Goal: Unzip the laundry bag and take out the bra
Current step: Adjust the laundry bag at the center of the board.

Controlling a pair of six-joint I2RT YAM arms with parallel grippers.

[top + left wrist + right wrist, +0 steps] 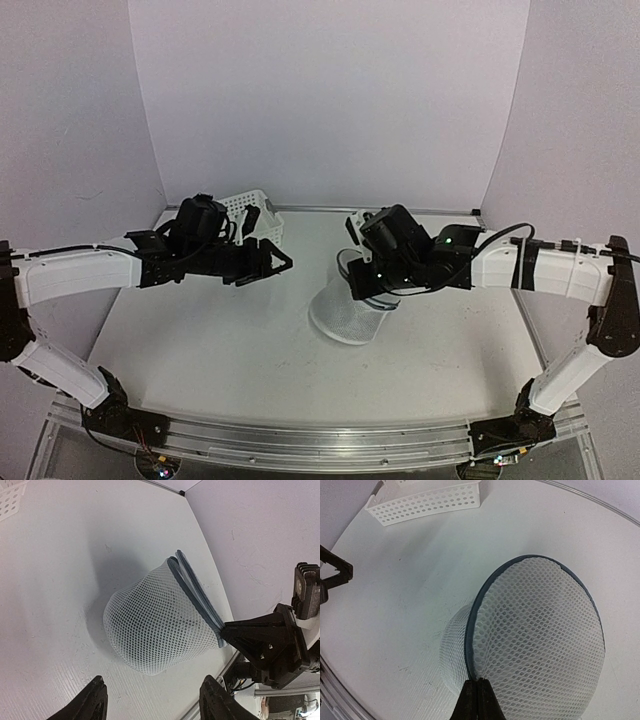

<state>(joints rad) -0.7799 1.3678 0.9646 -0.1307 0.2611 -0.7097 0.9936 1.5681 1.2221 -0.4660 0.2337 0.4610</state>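
Two hands hang over our table [200, 340]. By the far left corner we see a white perforated basket [250, 212]. Our left hand [278, 258] hovers left of centre, jaws spread wide, gripping nothing. Near the table's middle sits the laundry bag [345, 312], tilted, mesh bottom on the table, and our right hand [480, 686] is pinched tight on its dark rim [536, 557].

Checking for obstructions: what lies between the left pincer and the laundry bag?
Nothing but bare white table separates the open left pincer from the laundry bag; the top view and the left wrist view both show it.
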